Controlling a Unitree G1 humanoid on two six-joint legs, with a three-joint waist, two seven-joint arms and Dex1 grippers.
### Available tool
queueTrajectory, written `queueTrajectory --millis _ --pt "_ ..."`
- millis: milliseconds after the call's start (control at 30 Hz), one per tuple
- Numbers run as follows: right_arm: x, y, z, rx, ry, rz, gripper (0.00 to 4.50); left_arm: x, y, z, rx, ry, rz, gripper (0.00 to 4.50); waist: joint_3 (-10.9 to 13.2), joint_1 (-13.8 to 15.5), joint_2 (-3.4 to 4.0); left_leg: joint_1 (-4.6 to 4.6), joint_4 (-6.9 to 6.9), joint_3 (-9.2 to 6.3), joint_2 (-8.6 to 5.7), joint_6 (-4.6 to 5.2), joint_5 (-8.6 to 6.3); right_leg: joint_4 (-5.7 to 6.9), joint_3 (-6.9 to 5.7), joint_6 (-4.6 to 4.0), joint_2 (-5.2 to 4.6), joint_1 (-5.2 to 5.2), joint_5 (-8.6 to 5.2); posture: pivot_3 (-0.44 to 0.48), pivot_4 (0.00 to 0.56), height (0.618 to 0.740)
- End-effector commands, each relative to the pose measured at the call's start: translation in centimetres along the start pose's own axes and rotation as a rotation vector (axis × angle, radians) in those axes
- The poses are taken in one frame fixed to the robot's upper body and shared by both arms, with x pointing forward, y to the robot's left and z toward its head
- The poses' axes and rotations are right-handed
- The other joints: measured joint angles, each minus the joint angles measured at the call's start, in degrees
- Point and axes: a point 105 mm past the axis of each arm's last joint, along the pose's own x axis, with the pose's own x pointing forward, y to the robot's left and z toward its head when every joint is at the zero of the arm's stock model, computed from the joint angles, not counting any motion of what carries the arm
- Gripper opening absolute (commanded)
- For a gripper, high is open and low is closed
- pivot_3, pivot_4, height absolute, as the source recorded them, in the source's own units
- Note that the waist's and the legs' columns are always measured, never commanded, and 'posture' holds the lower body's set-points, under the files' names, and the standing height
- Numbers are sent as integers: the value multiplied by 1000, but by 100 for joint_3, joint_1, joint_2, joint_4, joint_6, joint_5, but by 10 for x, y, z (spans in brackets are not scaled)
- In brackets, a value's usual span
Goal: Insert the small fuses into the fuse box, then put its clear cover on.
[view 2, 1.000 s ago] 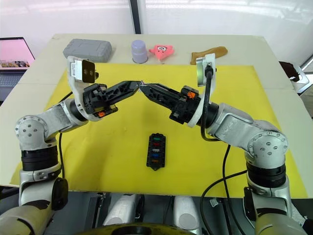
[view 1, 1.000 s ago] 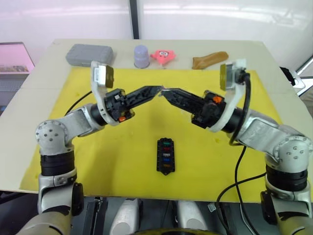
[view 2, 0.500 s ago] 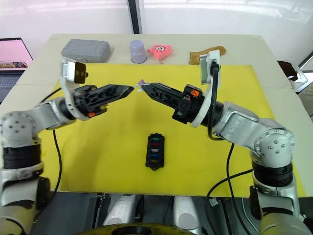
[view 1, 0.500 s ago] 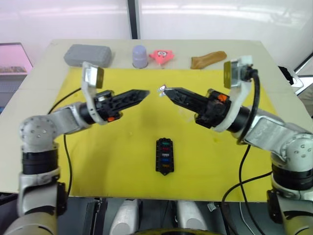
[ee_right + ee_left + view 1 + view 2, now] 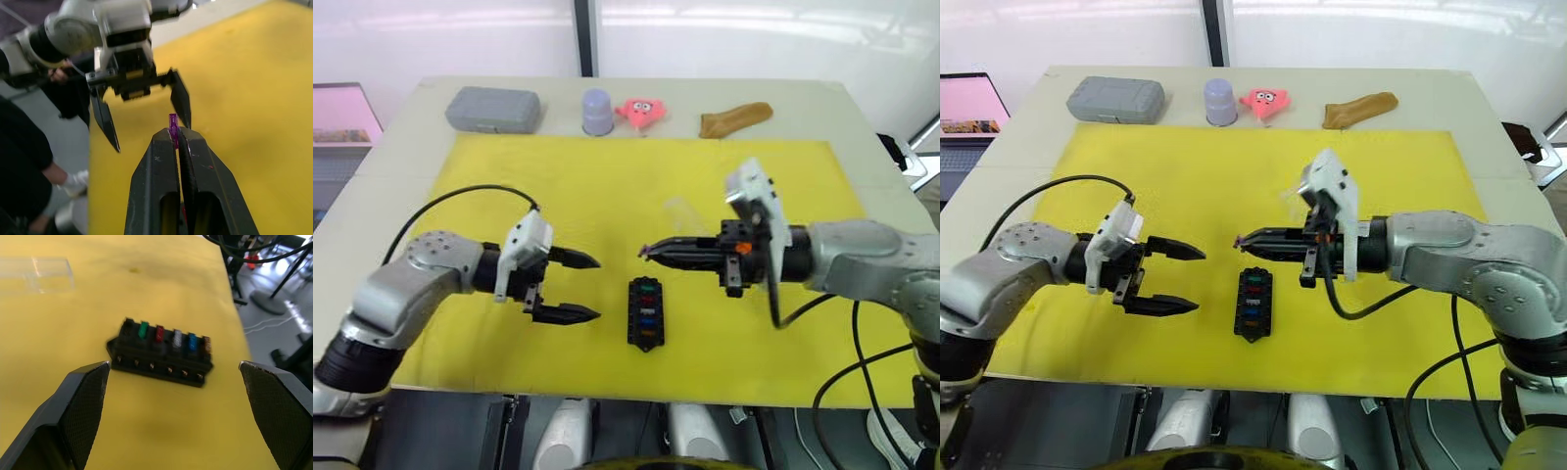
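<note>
Pinching a purple fuse (image 5: pixel 172 122) between fingers pressed together, the right gripper (image 5: pixel 1246 239) now hovers level just behind the fuse box (image 5: pixel 1253 303), where a second ago it met the left gripper high over the middle of the mat; the left gripper (image 5: pixel 578 287) has dropped away to the left of the box and its fingers stand spread wide, holding nothing; the meeting of the two tips has ended, so the fuse appears to have passed to the right side for good, and both arms have come down toward the work; the fuse box sits on the yellow mat (image 5: pixel 509 186) near the front edge, and the left wrist view shows five fuses already seated in a row, green (image 5: pixel 143 329), red, grey, blue and an orange one at the end, with one slot beside the green apparently vacant; the purple fuse is likely the last to go in; the clear cover (image 5: pixel 35 274) lies flat on the mat behind the box, well apart from it, untouched; along the far edge of the bench (image 5: pixel 862 137) rest a grey case (image 5: pixel 493 108), a lilac cup, a pink toy and a brown object.
</note>
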Motion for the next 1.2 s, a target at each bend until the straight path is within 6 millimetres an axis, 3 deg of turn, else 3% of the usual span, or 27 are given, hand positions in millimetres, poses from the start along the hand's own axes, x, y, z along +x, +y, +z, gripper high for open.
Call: queueTrajectory --millis 33,167,333,1200 --pt "7 0 -6 -203 71 -1 0 8 -1 -2 108 17 -15 4453 0 -13 -2 -1 1 -1 1 0 0 0 -1 0 1 0 0 0 150 740" --pt "13 -4 -18 -284 127 8 0 11 6 -14 170 59 3 4453 1 -28 -2 0 1 -1 2 -1 1 3 -1 1 2 -1 0 0 150 740" --pt "23 -16 -24 -326 143 -17 0 13 14 -14 190 54 32 4453 1 -21 -2 -1 6 -2 2 -1 1 4 -3 2 1 1 1 0 150 740" --pt "30 -21 -44 -398 222 21 0 24 12 -14 203 61 26 4453 1 -20 -2 -1 12 -5 -1 -2 1 7 -6 3 -1 3 2 0 150 740"
